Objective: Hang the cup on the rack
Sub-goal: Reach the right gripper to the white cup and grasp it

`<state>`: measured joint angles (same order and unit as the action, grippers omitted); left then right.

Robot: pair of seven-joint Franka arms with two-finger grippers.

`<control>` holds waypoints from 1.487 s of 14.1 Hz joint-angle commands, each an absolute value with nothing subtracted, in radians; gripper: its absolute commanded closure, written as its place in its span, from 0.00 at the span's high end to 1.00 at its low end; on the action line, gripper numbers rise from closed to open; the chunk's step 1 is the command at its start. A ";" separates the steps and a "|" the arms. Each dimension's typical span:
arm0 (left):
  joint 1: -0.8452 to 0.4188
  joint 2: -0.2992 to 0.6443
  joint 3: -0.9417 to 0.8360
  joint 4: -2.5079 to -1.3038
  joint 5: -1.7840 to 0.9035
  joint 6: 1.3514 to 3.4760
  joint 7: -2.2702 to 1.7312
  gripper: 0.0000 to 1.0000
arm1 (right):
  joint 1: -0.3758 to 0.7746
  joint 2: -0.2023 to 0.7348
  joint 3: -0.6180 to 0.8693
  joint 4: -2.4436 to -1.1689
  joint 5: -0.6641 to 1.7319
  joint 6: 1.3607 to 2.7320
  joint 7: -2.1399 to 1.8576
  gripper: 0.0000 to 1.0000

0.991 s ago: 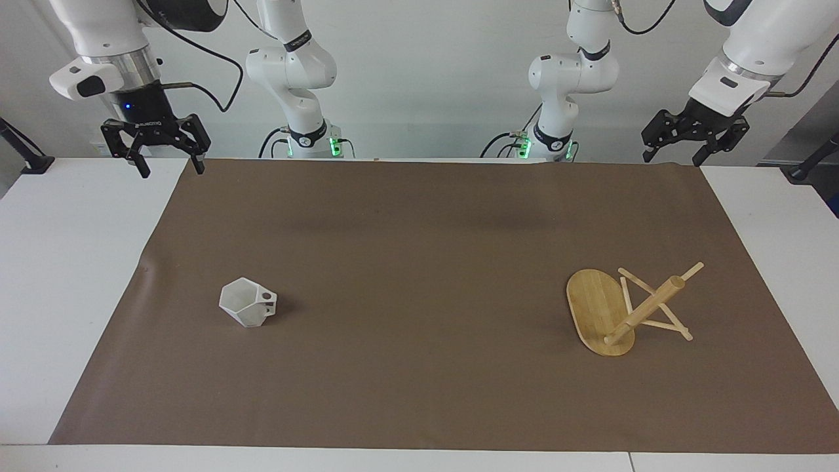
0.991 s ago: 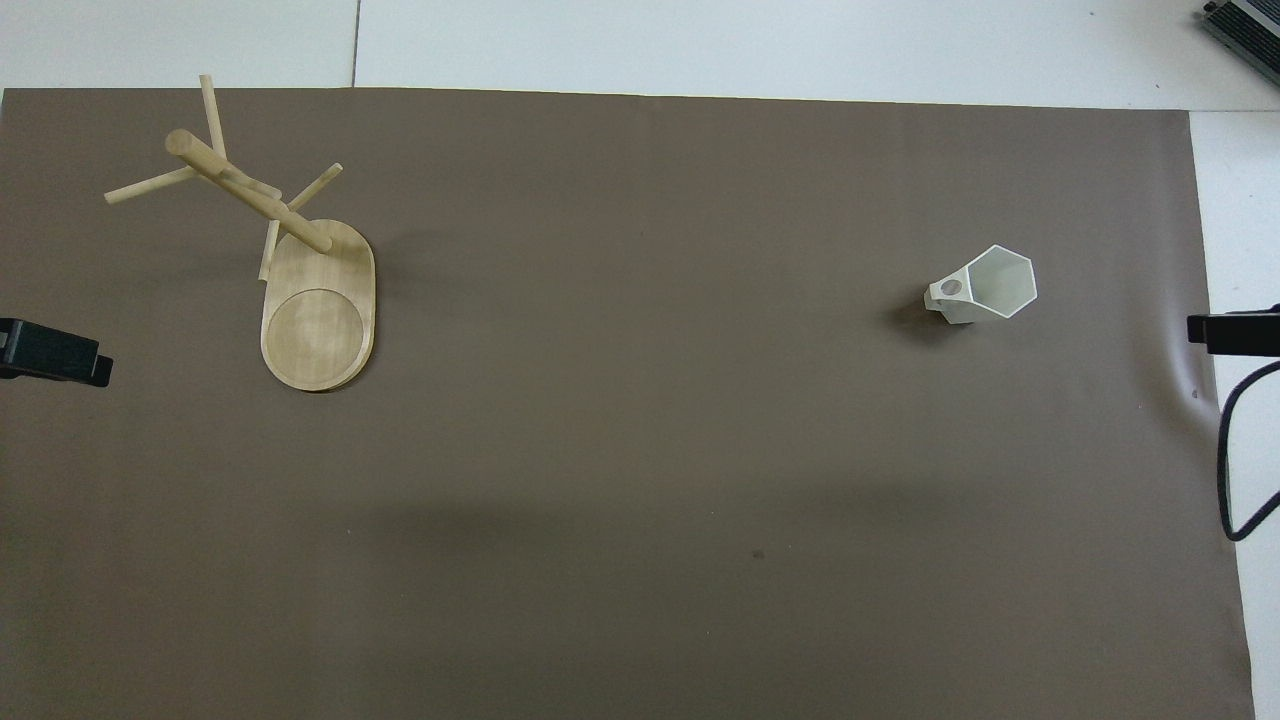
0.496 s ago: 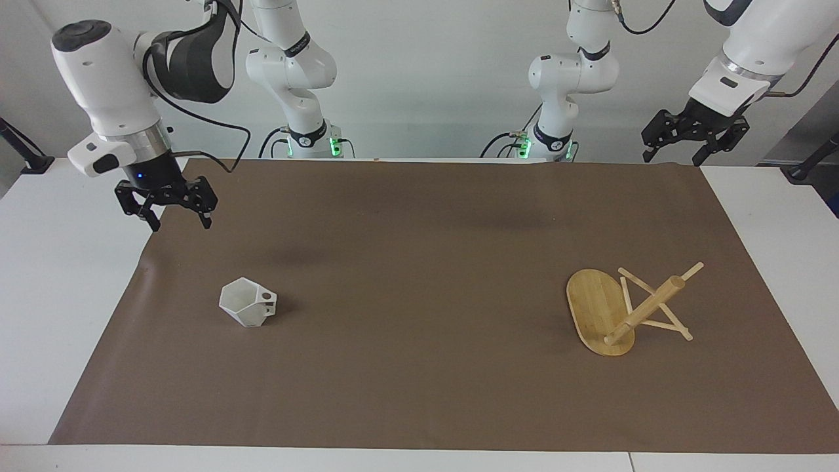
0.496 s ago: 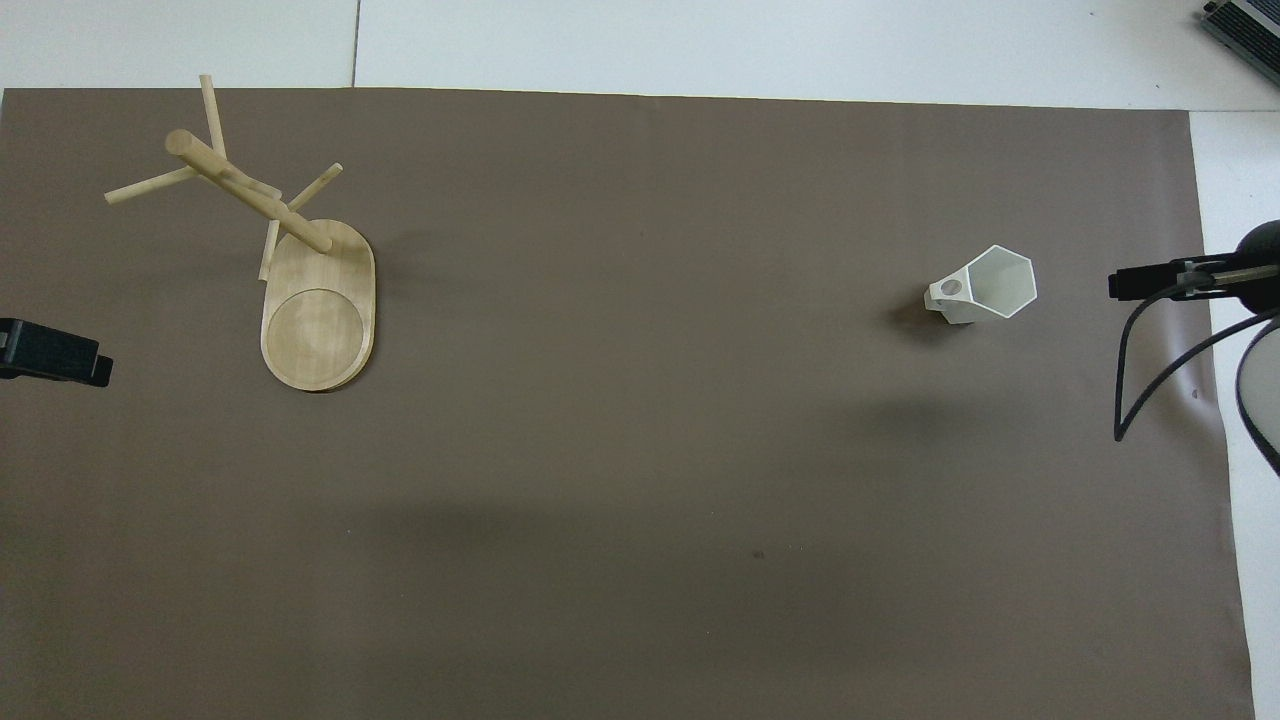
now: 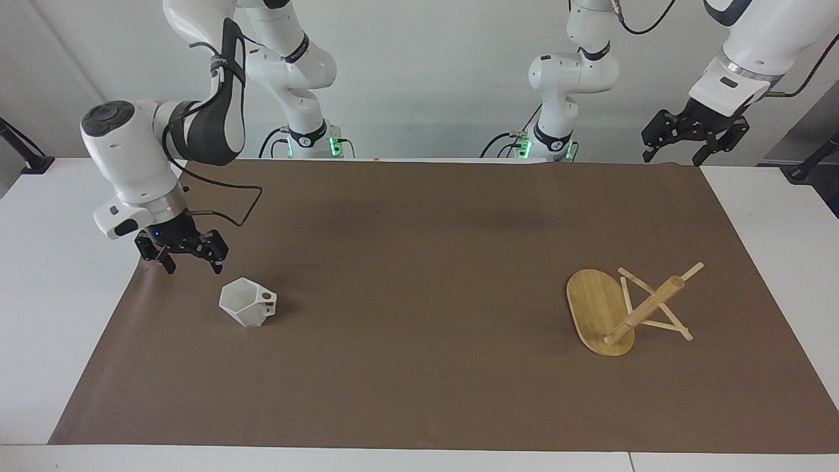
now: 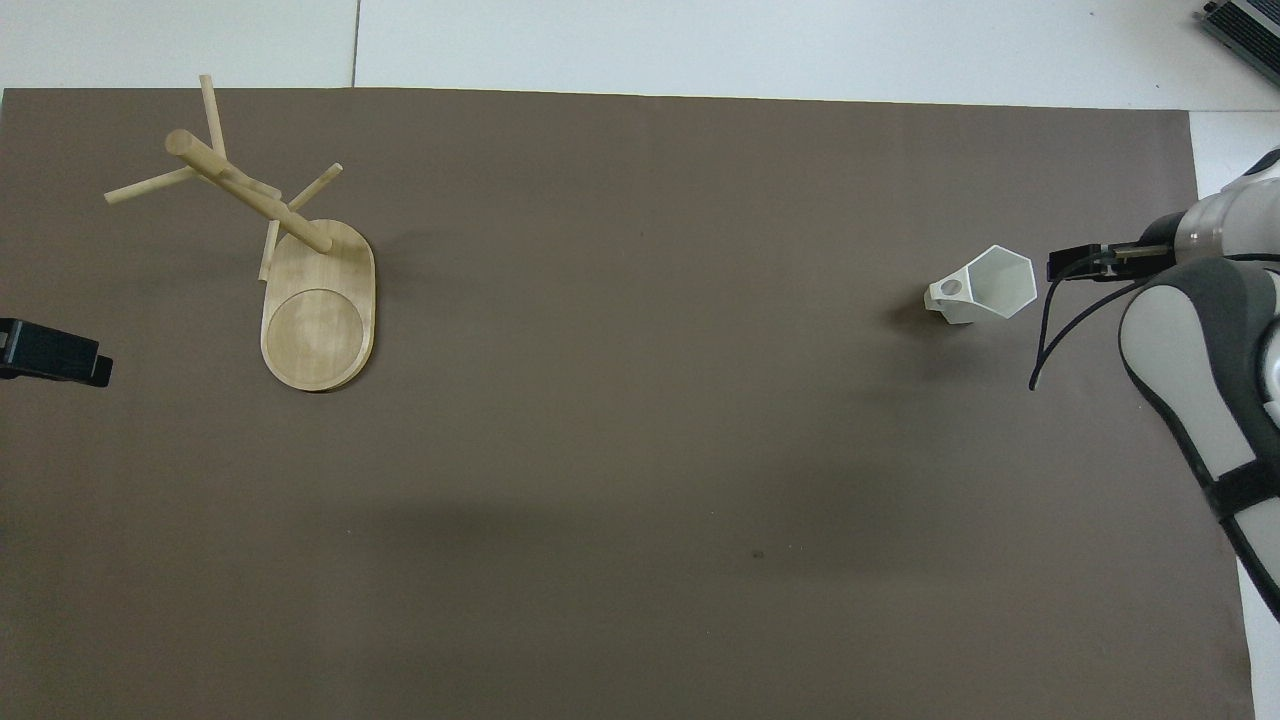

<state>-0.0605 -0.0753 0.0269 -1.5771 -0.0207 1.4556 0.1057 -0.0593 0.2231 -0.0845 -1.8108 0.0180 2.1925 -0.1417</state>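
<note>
The white faceted cup (image 5: 248,303) stands upright on the brown mat toward the right arm's end of the table, its handle with the round hole facing the table's middle; it also shows in the overhead view (image 6: 985,285). My right gripper (image 5: 190,265) is open and empty, well above the mat's edge near the cup and higher than it, not touching it; in the overhead view (image 6: 1066,266) its tip is just beside the cup's rim. The bamboo rack (image 5: 623,311) stands upright toward the left arm's end (image 6: 300,260). My left gripper (image 5: 675,156) waits, open, raised over the mat's corner.
The brown mat (image 5: 419,229) covers most of the white table (image 5: 59,262). A black cable (image 6: 1045,340) loops from the right wrist over the mat near the cup. The left gripper's tip (image 6: 70,358) shows at the overhead view's edge.
My right arm has swung down and out from its raised rest at the mat's corner to a lower place near the cup, still well above the mat. The left arm, cup and rack have not moved.
</note>
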 commanded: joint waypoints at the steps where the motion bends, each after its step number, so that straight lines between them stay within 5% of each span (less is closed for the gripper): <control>1: -0.058 -0.100 0.023 -1.605 -0.006 1.454 0.097 1.00 | -0.066 0.274 -0.075 -1.813 0.021 2.255 -0.118 1.00; 18: -0.058 -0.100 0.023 -1.605 -0.006 1.454 0.097 1.00 | -0.066 0.331 -0.057 -1.867 0.021 2.321 -0.080 1.00; 19: -0.058 -0.100 0.023 -1.605 -0.006 1.454 0.095 1.00 | -0.066 0.330 -0.057 -1.867 0.021 2.322 -0.072 0.90; 21: -0.058 -0.101 0.023 -1.605 -0.006 1.454 0.097 1.00 | -0.064 0.330 -0.057 -1.864 0.021 2.322 -0.072 0.52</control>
